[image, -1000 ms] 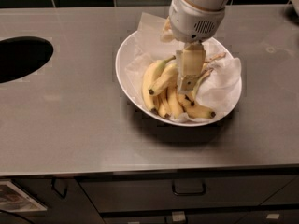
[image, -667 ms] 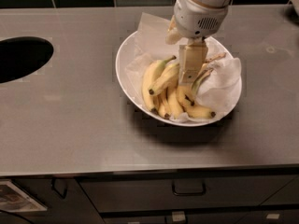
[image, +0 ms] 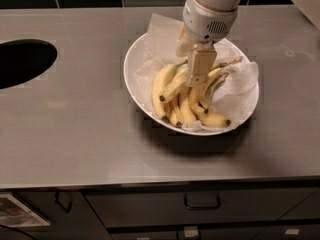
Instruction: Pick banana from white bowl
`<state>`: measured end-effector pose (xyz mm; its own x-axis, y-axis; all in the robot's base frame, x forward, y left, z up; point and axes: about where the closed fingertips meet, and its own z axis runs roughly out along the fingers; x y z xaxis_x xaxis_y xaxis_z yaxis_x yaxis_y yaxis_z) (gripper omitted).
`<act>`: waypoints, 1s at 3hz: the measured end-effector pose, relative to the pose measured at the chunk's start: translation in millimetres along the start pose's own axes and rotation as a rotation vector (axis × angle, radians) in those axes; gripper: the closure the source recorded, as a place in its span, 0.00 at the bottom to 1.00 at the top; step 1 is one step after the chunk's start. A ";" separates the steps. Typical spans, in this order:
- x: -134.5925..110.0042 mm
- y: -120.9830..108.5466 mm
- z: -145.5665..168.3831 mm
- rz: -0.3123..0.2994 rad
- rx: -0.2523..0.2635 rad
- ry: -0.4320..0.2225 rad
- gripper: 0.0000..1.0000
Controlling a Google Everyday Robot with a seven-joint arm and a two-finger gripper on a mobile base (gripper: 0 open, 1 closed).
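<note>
Camera view: grasping step, I judge, with the gripper (image: 198,80) above the white bowl (image: 129,71), its grip impossible to tell, the banana (image: 214,75) at its three o'clock; next needs a firm pinch, then a lift.

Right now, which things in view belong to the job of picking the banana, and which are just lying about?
For the job: banana with the long stem; white bowl holding it; gripper, low over the fruit in the bowl.

Just lying about: other bananas; paper lining; counter; dark round opening at left; drawer handle below.
</note>
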<state>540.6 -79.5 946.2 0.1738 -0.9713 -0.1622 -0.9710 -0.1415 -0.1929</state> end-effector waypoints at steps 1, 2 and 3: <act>0.3 5.2 12.2 0.001 -0.028 -0.004 0.40; 1.0 10.1 22.2 0.005 -0.050 -0.006 0.41; 1.1 11.6 27.4 0.005 -0.061 -0.005 0.41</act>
<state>534.0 -76.9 917.3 0.1695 -0.9710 -0.1684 -0.9800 -0.1481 -0.1328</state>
